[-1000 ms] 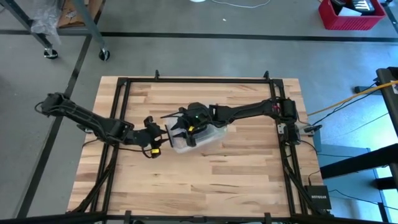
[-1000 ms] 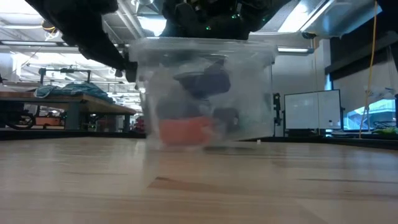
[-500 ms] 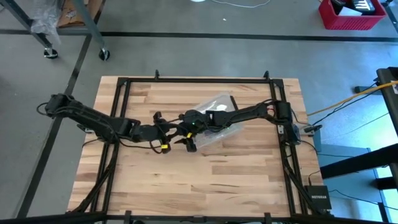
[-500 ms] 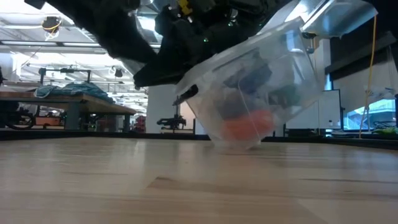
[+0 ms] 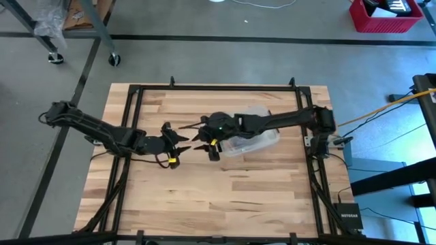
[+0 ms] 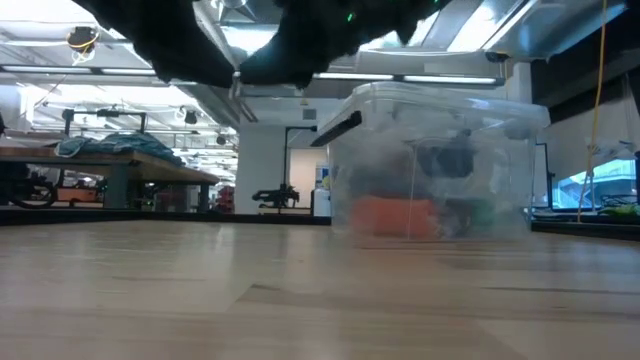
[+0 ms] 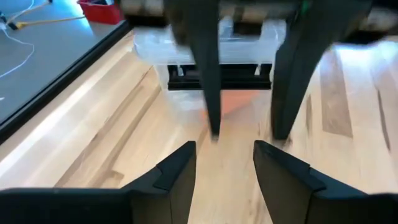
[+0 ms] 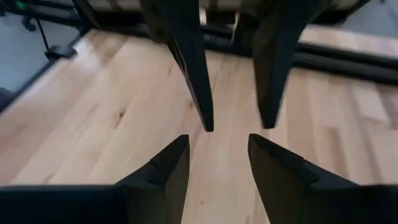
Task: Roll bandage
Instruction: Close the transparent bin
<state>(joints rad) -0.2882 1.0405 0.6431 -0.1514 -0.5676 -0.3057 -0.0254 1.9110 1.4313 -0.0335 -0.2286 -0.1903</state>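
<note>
Bandage: not discernible | clear box (image 6: 430, 165): upright, closed | left gripper (image 5: 182, 144): parted, empty | right gripper (image 5: 204, 140): parted, empty

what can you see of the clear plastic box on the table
The clear plastic box is a see-through tub with a clear lid and a black handle on the side facing the left gripper. It stands upright and level on the wooden table, right of centre. Blurred contents show through its walls: something orange low down, something dark above it, a bit of green. The right arm reaches over it; whether it touches the box cannot be told.
</note>
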